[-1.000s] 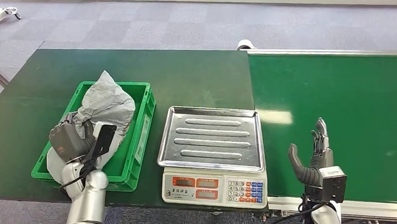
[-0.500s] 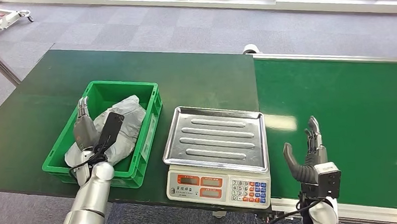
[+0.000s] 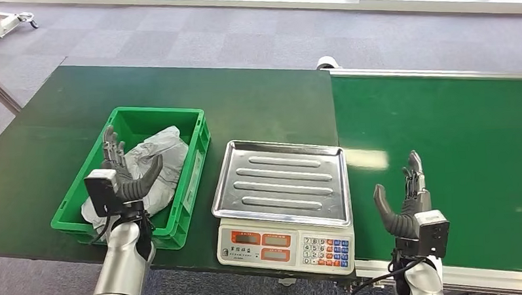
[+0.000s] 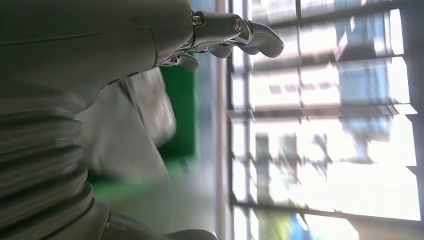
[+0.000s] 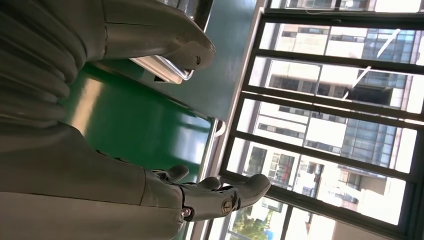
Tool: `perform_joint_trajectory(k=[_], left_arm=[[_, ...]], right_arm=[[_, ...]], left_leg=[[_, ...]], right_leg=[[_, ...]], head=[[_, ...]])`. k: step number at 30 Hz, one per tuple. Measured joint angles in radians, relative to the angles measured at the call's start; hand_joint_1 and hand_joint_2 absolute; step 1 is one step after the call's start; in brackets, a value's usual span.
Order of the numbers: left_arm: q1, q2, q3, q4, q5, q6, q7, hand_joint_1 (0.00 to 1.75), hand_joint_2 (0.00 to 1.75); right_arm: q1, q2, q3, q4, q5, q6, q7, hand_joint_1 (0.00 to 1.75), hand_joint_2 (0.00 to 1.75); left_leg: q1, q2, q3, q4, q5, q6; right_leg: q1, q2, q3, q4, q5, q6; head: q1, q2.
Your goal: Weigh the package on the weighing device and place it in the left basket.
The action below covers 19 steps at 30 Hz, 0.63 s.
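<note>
A crumpled grey package (image 3: 155,165) lies inside the green basket (image 3: 191,145) on the left of the table; the left wrist view shows it blurred (image 4: 130,130). My left hand (image 3: 123,173) hovers upright over the basket's near part, fingers spread, holding nothing. The weighing device (image 3: 279,193) stands in the middle with its steel tray bare. My right hand (image 3: 410,204) is raised and open over the green belt to the right of the device, thumb apart from the fingers.
The dark green table (image 3: 48,129) carries the basket and the weighing device. A brighter green conveyor belt (image 3: 454,127) runs on the right, with a roller (image 3: 322,63) at its far end. Grey carpet floor lies beyond.
My left hand has let go of the package, which now lies in the basket, and has lifted back with fingers spread. The camera shifted slightly. My right hand barely moved.
</note>
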Motion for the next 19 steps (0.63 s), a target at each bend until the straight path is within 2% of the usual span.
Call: perform_joint_trajectory(k=[3,5,7,9,12,16,18,19], left_arm=[[0.030,-0.036,-0.043,-0.094,0.103,-0.242,-0.007,0.00,0.00],[0.039,-0.062,-0.064,-0.127,0.123,-0.335,-0.007,0.00,0.00],[0.042,-0.081,-0.086,-0.140,0.110,-0.358,-0.007,0.00,0.87],[0.041,-0.091,-0.115,-0.141,0.074,-0.319,-0.007,0.00,1.75],[0.028,-0.094,-0.162,-0.118,0.050,-0.265,-0.007,0.00,1.75],[0.007,-0.098,-0.207,-0.068,0.056,-0.281,-0.006,0.00,1.75],[0.001,-0.100,-0.223,-0.049,0.047,-0.277,-0.006,0.00,0.87],[-0.001,-0.101,-0.228,-0.044,0.043,-0.273,-0.006,0.00,0.58]], right_arm=[[-0.036,-0.004,0.013,0.029,-0.005,-0.010,0.000,0.00,1.75],[-0.054,-0.005,0.020,0.044,-0.005,-0.021,0.000,0.00,1.75],[-0.063,-0.007,0.028,0.047,-0.005,-0.041,-0.001,0.00,1.75],[-0.066,-0.009,0.034,0.044,-0.005,-0.071,-0.002,0.00,1.75],[-0.069,-0.017,0.039,0.041,-0.006,-0.116,-0.003,0.00,1.75],[-0.087,-0.031,0.053,0.056,0.006,-0.160,-0.003,0.00,1.75],[-0.100,-0.038,0.061,0.077,0.012,-0.176,-0.003,0.00,1.75],[-0.104,-0.040,0.063,0.083,0.013,-0.180,-0.003,0.00,1.75]], left_leg=[[0.000,0.003,-0.004,0.001,0.000,0.000],[0.000,0.004,-0.004,0.001,-0.001,0.000],[0.000,0.004,-0.004,0.001,-0.001,0.000],[0.000,0.004,-0.005,0.001,-0.002,0.000],[0.000,0.004,-0.005,0.001,-0.002,0.000],[0.000,0.007,-0.006,0.001,-0.003,-0.001],[0.000,0.008,-0.006,0.001,-0.003,-0.001],[0.000,0.008,-0.006,0.001,-0.003,-0.001]], right_leg=[[0.000,0.005,-0.005,0.000,0.002,0.000],[0.000,0.006,-0.005,0.000,0.002,0.001],[0.000,0.006,-0.006,0.000,0.001,0.001],[0.000,0.006,-0.007,0.000,0.001,0.001],[0.000,0.006,-0.007,0.000,0.001,0.000],[0.000,0.009,-0.008,0.000,0.001,0.000],[0.000,0.010,-0.009,0.000,0.001,0.000],[0.000,0.010,-0.009,0.000,0.001,0.000]], head=[[0.000,0.000],[0.000,0.000],[0.000,0.000],[0.000,0.000],[0.000,0.000],[0.000,0.000],[0.000,0.000],[0.000,0.000]])
